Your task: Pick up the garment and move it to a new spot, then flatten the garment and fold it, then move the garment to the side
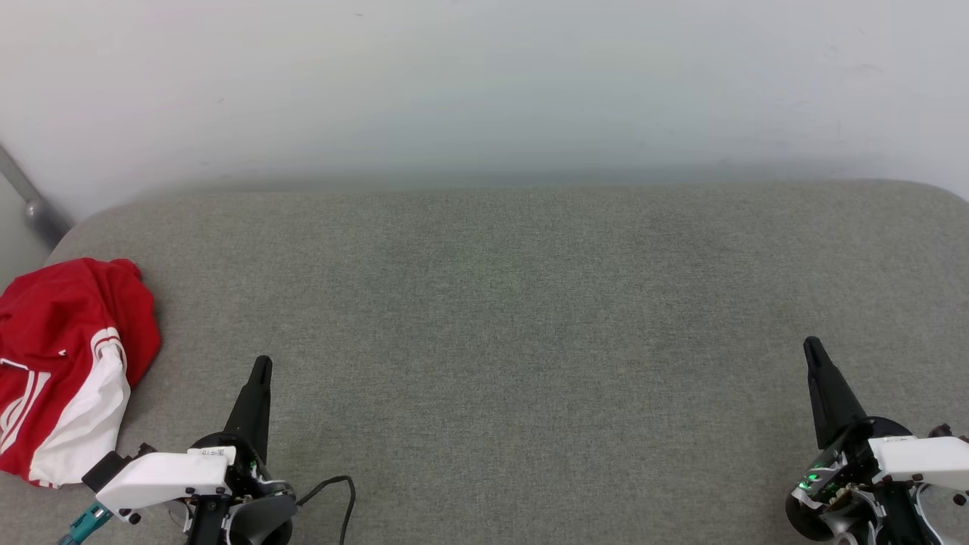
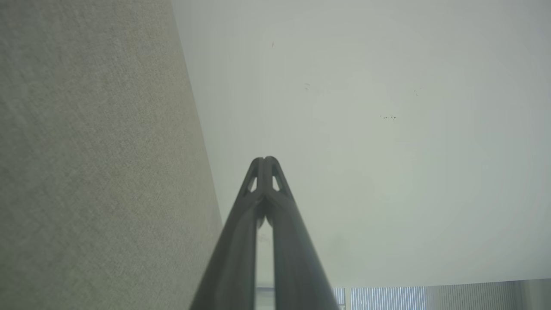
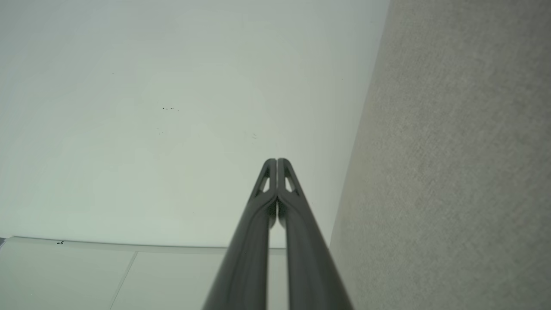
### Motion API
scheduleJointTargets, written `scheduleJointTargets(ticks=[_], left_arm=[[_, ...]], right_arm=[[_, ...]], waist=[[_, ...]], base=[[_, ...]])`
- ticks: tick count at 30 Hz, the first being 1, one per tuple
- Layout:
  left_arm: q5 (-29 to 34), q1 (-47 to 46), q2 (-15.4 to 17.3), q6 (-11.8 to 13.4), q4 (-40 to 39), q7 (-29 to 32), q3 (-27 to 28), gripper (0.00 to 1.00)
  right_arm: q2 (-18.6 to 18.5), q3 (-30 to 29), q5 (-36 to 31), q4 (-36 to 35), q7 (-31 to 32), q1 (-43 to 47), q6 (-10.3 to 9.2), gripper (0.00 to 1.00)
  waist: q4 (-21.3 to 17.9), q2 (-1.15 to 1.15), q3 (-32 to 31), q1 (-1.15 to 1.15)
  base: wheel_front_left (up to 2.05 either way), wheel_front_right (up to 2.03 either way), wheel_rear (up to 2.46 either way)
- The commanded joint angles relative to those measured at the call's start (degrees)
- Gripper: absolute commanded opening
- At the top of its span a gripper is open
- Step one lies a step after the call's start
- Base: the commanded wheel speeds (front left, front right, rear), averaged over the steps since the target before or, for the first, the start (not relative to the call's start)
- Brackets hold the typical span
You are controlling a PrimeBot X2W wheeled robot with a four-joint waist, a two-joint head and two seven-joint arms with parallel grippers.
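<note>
L gripper (image 1: 261, 365), R gripper (image 1: 812, 346) pressed together, empty. We should spread L, pinch crumpled garment (image 1: 68, 325)'s top fold, lift cleanly.

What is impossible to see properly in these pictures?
Garment: head view, cut off by the left edge; its own folds hide much of its surface.
Right gripper: head view, wrist cut off by the right and bottom edges.
Gray cushion: head view, bottom edge cuts off its near side.
</note>
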Motion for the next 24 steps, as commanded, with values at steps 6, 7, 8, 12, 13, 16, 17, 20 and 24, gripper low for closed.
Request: scheduleJointTargets(ticks=[6, 7, 8, 12, 13, 16, 17, 20, 24], left_arm=[[0.12, -0.45, -0.11, -0.16, 0.02, 0.14, 0.20, 0.00], [0.12, -0.45, -0.11, -0.16, 0.02, 0.14, 0.20, 0.00], [0.12, -0.45, -0.11, -0.16, 0.02, 0.14, 0.20, 0.00], [0.11, -0.45, -0.11, -0.16, 0.02, 0.13, 0.19, 0.00], [0.11, -0.45, -0.10, -0.16, 0.02, 0.13, 0.19, 0.00], [0.11, -0.45, -0.10, -0.16, 0.02, 0.13, 0.18, 0.00], [0.11, -0.45, -0.10, -0.16, 0.02, 0.13, 0.18, 0.00], [0.11, -0.45, -0.10, -0.16, 0.02, 0.12, 0.18, 0.00], [0.10, -0.45, -0.10, -0.16, 0.02, 0.12, 0.18, 0.00]], right_arm=[[0.24, -0.01, -0.29, 0.07, 0.06, -0.79, -0.02, 0.00], [0.24, -0.01, -0.29, 0.07, 0.06, -0.79, -0.02, 0.00], [0.24, 0.00, -0.29, 0.07, 0.06, -0.79, -0.02, 0.00], [0.24, 0.00, -0.29, 0.07, 0.06, -0.79, -0.02, 0.00], [0.24, 0.00, -0.29, 0.07, 0.06, -0.79, -0.02, 0.00], [0.24, 0.00, -0.28, 0.07, 0.06, -0.79, -0.02, 0.00], [0.24, 0.01, -0.28, 0.07, 0.05, -0.79, -0.02, 0.00], [0.24, 0.01, -0.28, 0.07, 0.05, -0.79, -0.02, 0.00], [0.24, 0.01, -0.28, 0.07, 0.05, -0.79, -0.02, 0.00]], waist=[[0.00, 0.00, 0.00, 0.00], [0.00, 0.00, 0.00, 0.00], [0.00, 0.00, 0.00, 0.00], [0.00, 0.00, 0.00, 0.00], [0.00, 0.00, 0.00, 0.00], [0.00, 0.00, 0.00, 0.00], [0.00, 0.00, 0.00, 0.00], [0.00, 0.00, 0.00, 0.00], [0.00, 0.00, 0.00, 0.00]], base=[[0.00, 0.00, 0.00], [0.00, 0.00, 0.00], [0.00, 0.00, 0.00], [0.00, 0.00, 0.00], [0.00, 0.00, 0.00], [0.00, 0.00, 0.00], [0.00, 0.00, 0.00], [0.00, 0.00, 0.00], [0.00, 0.00, 0.00]])
